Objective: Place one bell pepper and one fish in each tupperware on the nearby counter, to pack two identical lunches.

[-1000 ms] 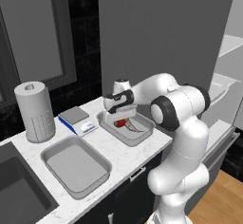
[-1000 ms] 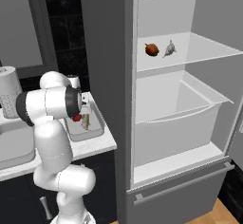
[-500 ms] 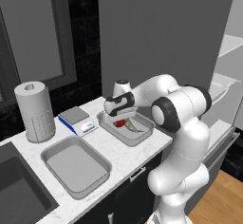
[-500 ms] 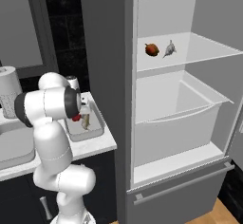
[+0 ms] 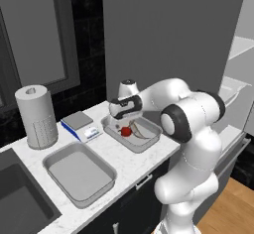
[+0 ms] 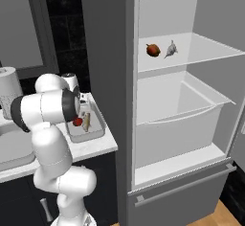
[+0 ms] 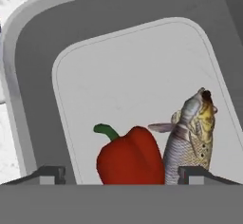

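A red bell pepper (image 7: 130, 161) and a silvery fish (image 7: 192, 137) lie side by side on the floor of a grey tupperware (image 7: 33, 76). My gripper (image 7: 121, 175) hangs just above them, open, its fingertips (image 7: 47, 173) standing clear of the pepper on both sides. In the left base view the gripper (image 5: 124, 125) is low over that tupperware (image 5: 106, 124), with the pepper (image 5: 126, 131) and fish (image 5: 142, 132) inside. An empty second tupperware (image 5: 49, 163) sits to its left on the counter (image 5: 124, 163). Another bell pepper (image 6: 153, 50) and fish (image 6: 171, 49) rest on a fridge shelf.
A paper towel roll (image 5: 34, 109) and a small scale (image 5: 79, 124) stand at the back of the counter. A dark sink (image 5: 15, 203) lies at the left. The open fridge (image 6: 191, 115) with its drawer is to the right of the counter.
The gripper's fingers have spread apart and let go of the red pepper, which now lies in the tupperware beside the fish. The arm has hardly moved.
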You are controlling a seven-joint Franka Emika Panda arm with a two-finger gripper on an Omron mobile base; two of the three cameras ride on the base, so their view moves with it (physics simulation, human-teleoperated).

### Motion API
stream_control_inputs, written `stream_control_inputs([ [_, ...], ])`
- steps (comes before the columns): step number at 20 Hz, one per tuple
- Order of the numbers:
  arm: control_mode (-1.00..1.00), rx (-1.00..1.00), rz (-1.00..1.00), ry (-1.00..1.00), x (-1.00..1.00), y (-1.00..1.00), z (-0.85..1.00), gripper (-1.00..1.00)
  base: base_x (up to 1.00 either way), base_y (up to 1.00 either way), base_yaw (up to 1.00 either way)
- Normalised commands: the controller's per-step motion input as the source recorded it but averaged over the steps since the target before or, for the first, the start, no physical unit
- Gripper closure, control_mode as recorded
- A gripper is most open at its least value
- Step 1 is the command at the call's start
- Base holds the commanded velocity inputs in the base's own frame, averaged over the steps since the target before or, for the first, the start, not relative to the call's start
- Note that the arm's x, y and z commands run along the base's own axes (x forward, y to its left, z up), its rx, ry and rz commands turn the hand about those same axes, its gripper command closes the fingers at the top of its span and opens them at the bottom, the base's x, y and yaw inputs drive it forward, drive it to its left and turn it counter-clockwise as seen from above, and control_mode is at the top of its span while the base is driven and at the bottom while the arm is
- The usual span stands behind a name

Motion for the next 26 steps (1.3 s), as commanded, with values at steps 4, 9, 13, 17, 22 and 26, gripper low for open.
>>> stream_control_inputs([
  [4, -1.00, 0.00, 0.00, -0.10, -0.15, 0.00, 0.76, -1.00, 0.00, 0.00, 0.00],
  [9, -1.00, 0.00, -0.02, -0.02, -0.71, -0.19, 0.87, -1.00, 0.00, 0.00, 0.00],
  [13, -1.00, 0.00, -0.03, 0.00, -1.00, -0.43, 0.61, -1.00, 0.00, 0.00, 0.00],
  [17, -1.00, 0.00, -0.05, 0.00, -1.00, -0.56, 0.23, -1.00, 0.00, 0.00, 0.00],
  [22, -1.00, 0.00, -0.03, 0.00, -1.00, -0.48, 0.00, -1.00, 0.00, 0.00, 0.00],
  [26, -1.00, 0.00, -0.02, 0.00, -1.00, -0.46, 0.00, -1.00, 0.00, 0.00, 0.00],
])
